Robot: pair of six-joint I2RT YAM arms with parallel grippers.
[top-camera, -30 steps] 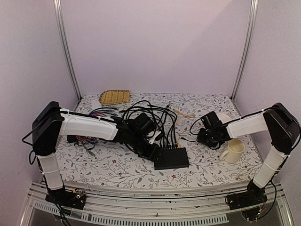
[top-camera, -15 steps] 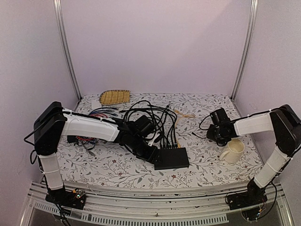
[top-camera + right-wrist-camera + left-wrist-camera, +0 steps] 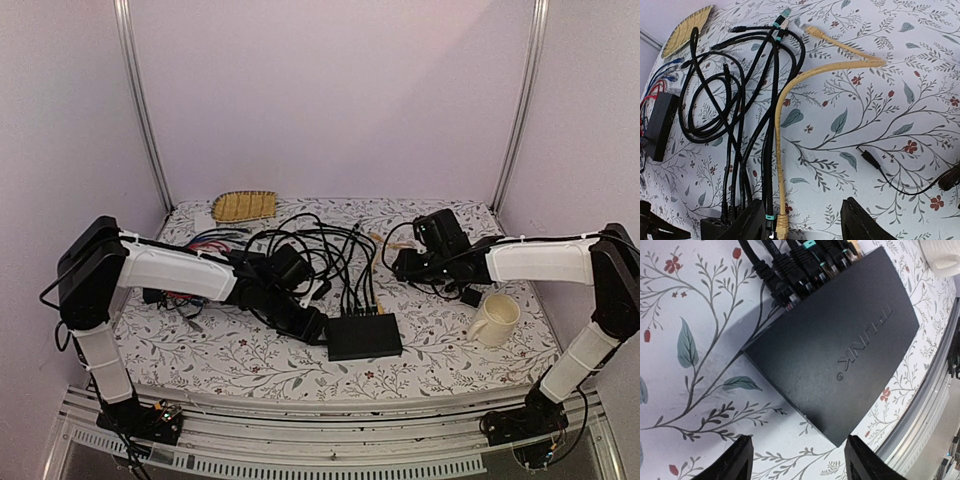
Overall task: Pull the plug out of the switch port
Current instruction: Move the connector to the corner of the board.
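The right arm has swung left and farther over the table, away from the cream mug [image 3: 497,318], and its jaws have spread as it went. The right gripper [image 3: 802,207] now hangs with fingers apart over the cable run, the yellow plug [image 3: 782,227] lying between them but not clamped. The left gripper [image 3: 799,440] has drawn back a little. Its fingers are also apart and hold nothing, just off the switch's left end.

The switch [image 3: 840,335] lies flat near the middle of the table [image 3: 250,355], toward the near edge, with its ports facing far.

The step looks like lining up on one plug. A good pull likely needs the fingers on the plug body, not the cord, then a straight draw away from the port. The left gripper should brace the box so it does not slide. The neighbouring plugs sit tightly packed, so a narrow approach seems wise.

There are two arms, one switch, one mug and one woven tray [image 3: 243,205]. One yellow cable [image 3: 790,85] runs among several black ones, and at least five black plugs are seated.
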